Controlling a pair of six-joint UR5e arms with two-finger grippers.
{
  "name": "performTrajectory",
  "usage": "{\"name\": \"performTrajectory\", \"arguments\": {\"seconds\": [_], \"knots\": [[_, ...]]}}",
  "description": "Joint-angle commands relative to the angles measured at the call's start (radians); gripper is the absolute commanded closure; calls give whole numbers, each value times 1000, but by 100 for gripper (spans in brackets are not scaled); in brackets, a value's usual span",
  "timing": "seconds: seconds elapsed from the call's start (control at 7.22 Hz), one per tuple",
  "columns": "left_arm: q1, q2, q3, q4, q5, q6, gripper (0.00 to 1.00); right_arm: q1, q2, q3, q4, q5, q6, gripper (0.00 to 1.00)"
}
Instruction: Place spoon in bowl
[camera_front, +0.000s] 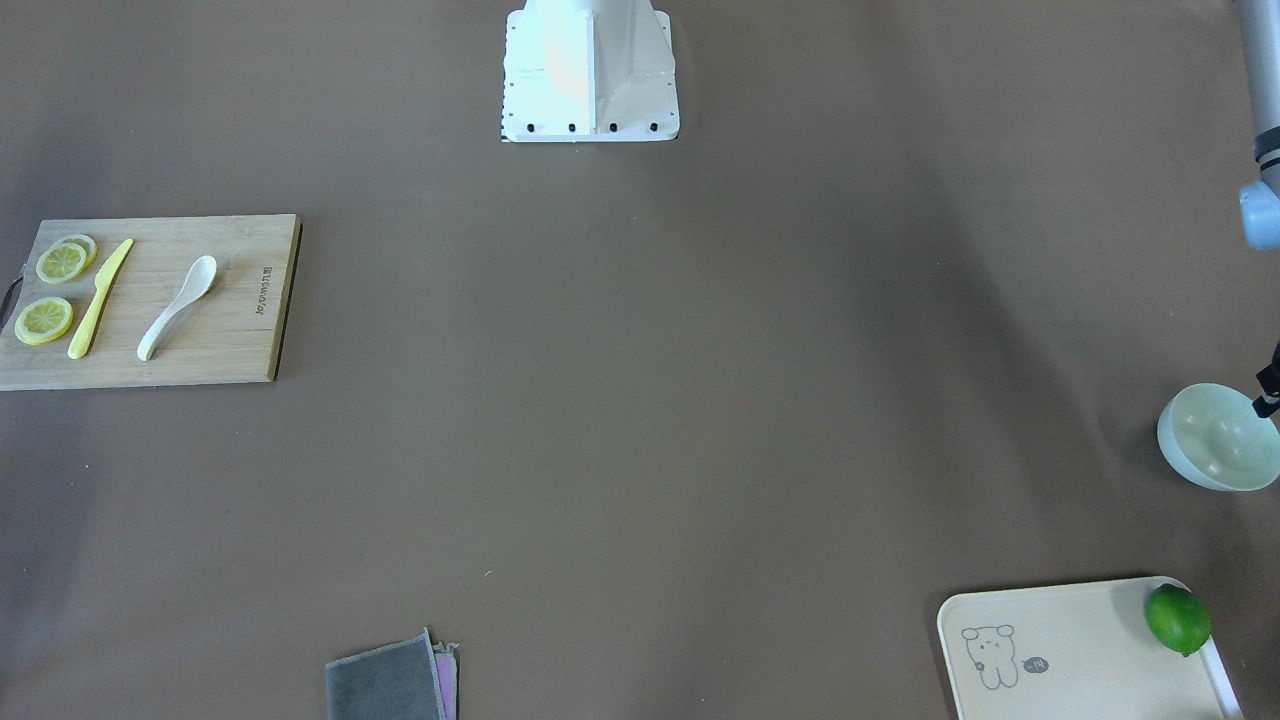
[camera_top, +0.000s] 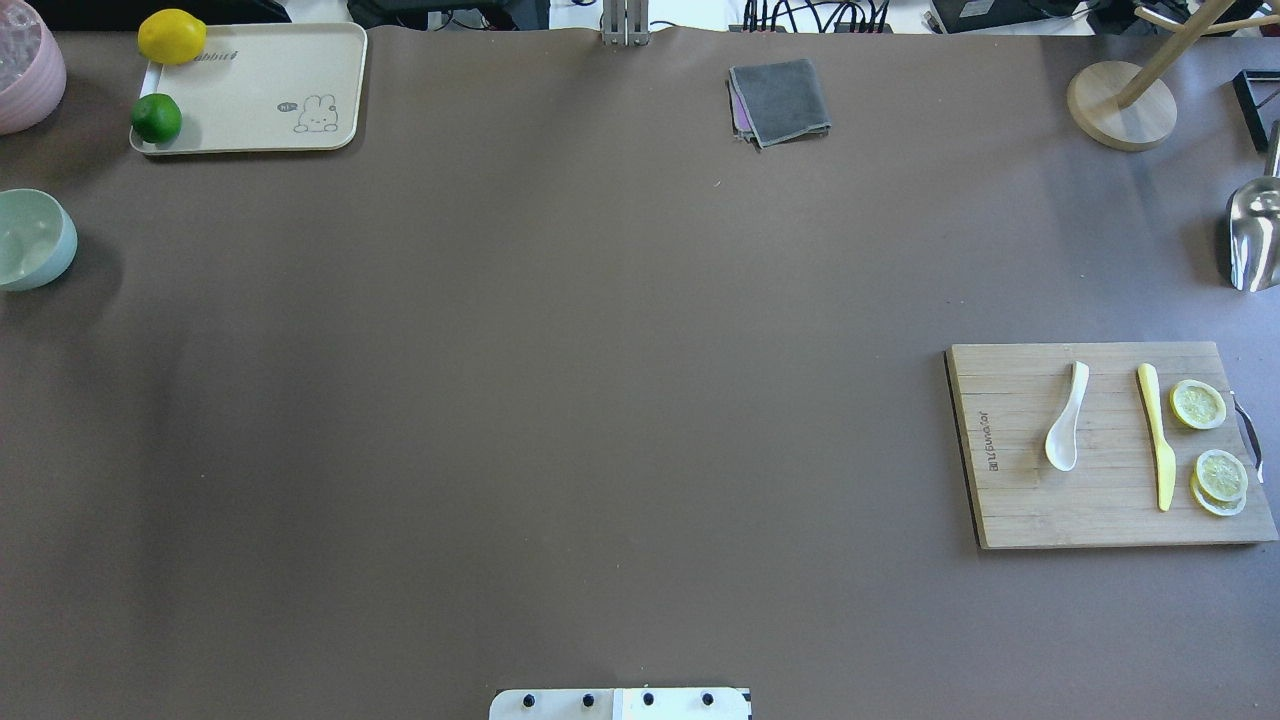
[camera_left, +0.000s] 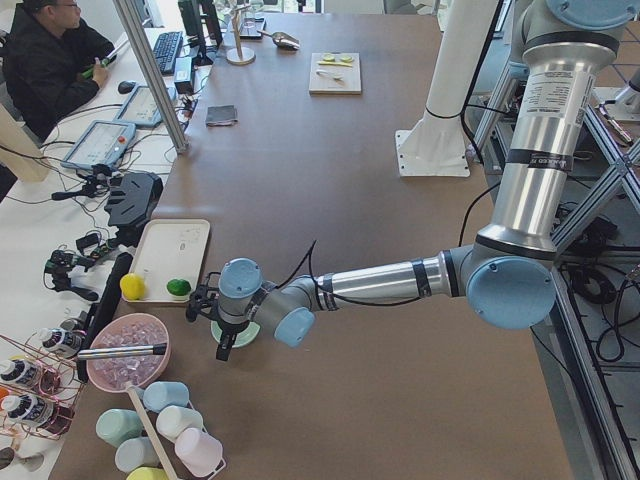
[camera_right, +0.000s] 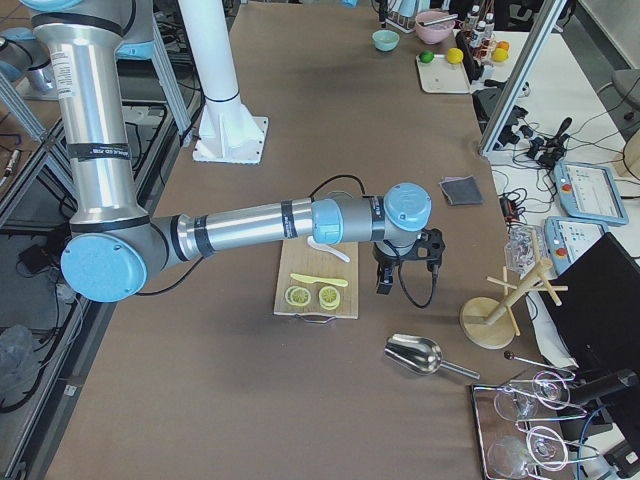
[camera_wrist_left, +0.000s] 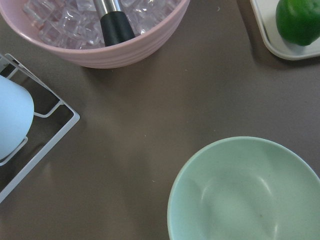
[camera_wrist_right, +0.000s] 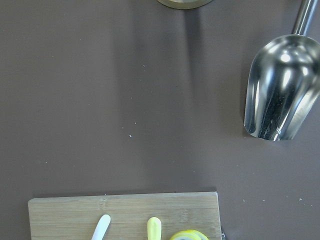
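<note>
The brown table (camera_top: 600, 350) holds a wooden cutting board (camera_top: 1010, 500) on the right and the mint bowl (camera_top: 35, 240) at the left edge, empty. The left gripper (camera_left: 225, 345) hangs just above the bowl. The white spoon (camera_top: 1065, 420) lies on the board, left of a yellow knife (camera_top: 1158, 440). The right gripper (camera_right: 383, 285) hangs past the board's far edge, and both pincers are open.

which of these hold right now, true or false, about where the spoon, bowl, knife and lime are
The spoon lies on the cutting board. True.
The bowl already holds the spoon. False: the bowl is empty and sits at the opposite end of the table from the spoon.
The yellow knife lies between the spoon and the lemon slices. True.
The lime sits inside the bowl. False: it rests on the tray.
</note>
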Motion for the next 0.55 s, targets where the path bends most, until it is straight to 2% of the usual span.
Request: {"name": "performTrajectory", "arguments": {"seconds": [0.0, 0.28, 0.42], "knots": [[47, -16, 54, -1, 2, -1, 2, 0, 1, -4, 2, 7, 3, 0], [49, -4, 66, 1, 0, -1, 3, 0, 0, 1, 4, 8, 3, 0], [47, -2, 66, 1, 0, -1, 17, 0, -2, 2, 4, 14, 4, 0]]}}
